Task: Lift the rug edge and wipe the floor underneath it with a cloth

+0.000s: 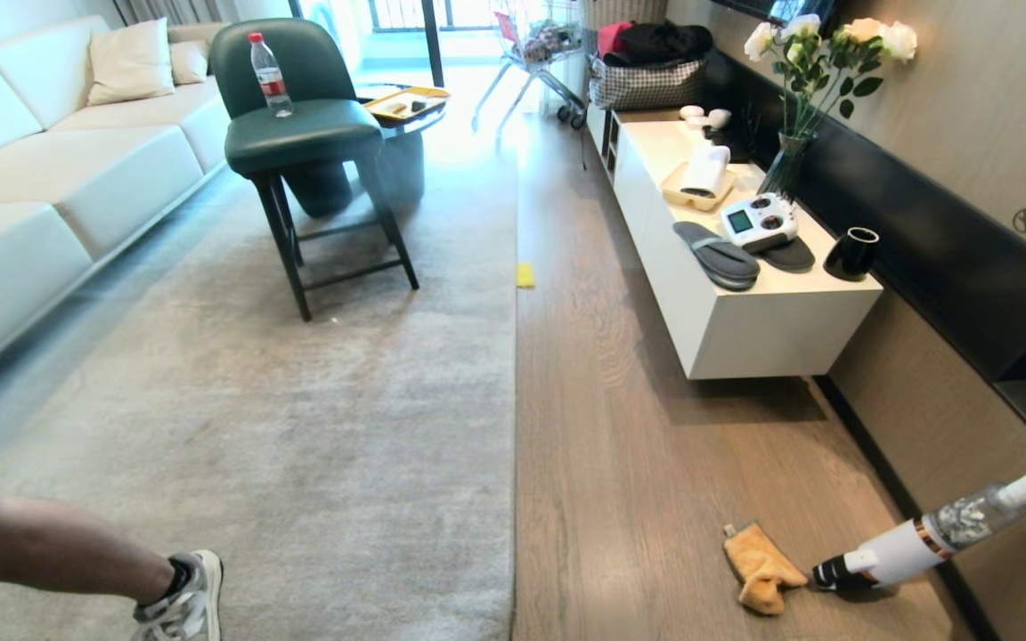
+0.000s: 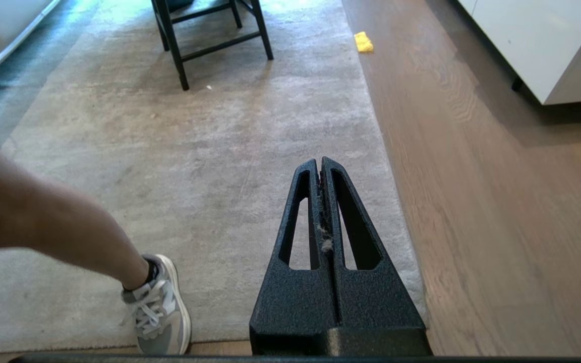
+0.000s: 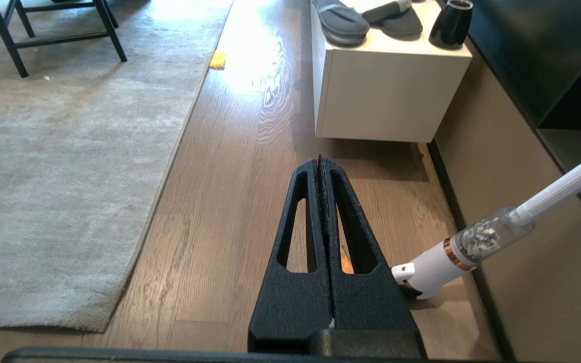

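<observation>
- Two grippers, both parked and closed on nothing: left gripper (image 2: 321,166) hangs over the near right part of the rug (image 1: 317,445); right gripper (image 3: 320,166) hangs over bare floor (image 1: 655,427) beside the rug's right edge. Neither shows in the head view.
- Nearest items: a person's leg and sneaker (image 1: 179,601) on the rug at the robot's near left, close to the left gripper in its wrist view.
- Cloth (image 1: 761,568) lies crumpled on the floor at near right, well apart from the rug edge, touching or just beside the head of a stick vacuum (image 1: 914,545) that leans in from the right.
- In the right wrist view the cloth is mostly hidden behind the fingers (image 3: 356,242); only an orange sliver shows through the slot. Judgement: it sits just ahead of and below the right gripper, so the right arm is the nearer one for the pickup.
- Rug's long right edge runs straight away from the robot, roughly centred between the arms. Judgement: left arm suits the lift, right arm the wipe.
- Rug lies flat; no step begun.
- Further out: a yellow piece (image 1: 525,274) at the rug edge, a green chair (image 1: 299,133), a white cabinet (image 1: 745,329) on the right.
</observation>
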{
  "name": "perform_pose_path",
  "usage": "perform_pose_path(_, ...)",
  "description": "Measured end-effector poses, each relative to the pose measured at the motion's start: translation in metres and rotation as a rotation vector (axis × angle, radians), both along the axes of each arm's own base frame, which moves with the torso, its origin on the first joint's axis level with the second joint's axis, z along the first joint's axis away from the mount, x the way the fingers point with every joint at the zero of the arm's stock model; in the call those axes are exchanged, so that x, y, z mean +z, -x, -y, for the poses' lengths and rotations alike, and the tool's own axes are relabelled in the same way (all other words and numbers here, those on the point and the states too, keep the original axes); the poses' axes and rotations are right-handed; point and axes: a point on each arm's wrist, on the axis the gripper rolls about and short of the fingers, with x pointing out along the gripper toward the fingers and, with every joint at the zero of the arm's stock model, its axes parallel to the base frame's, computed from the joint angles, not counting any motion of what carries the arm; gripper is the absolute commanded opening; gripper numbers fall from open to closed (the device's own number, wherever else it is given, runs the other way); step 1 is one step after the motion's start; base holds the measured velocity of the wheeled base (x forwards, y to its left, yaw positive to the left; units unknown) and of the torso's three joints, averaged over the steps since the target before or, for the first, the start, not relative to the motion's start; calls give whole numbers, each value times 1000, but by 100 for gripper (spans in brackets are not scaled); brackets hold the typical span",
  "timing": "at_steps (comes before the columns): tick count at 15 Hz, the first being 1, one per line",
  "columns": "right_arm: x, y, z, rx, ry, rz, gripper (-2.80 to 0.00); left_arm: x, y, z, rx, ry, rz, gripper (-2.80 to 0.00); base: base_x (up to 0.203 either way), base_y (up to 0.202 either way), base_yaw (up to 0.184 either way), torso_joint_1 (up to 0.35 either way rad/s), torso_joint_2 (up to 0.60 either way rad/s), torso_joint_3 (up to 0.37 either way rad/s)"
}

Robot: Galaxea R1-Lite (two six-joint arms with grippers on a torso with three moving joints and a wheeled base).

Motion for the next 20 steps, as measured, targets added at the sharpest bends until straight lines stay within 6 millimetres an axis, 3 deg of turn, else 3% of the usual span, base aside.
perform_pose_path(9, 0, 0, 0, 0, 2, 0, -280, 0, 0, 0, 0, 0, 0, -280, 0, 0, 0, 91, -468, -378)
perform_pose_path(20, 0, 0, 0, -1, 1, 0, -280, 0, 0, 0, 0, 1, 0, -280, 0, 0, 0, 184, -535, -354)
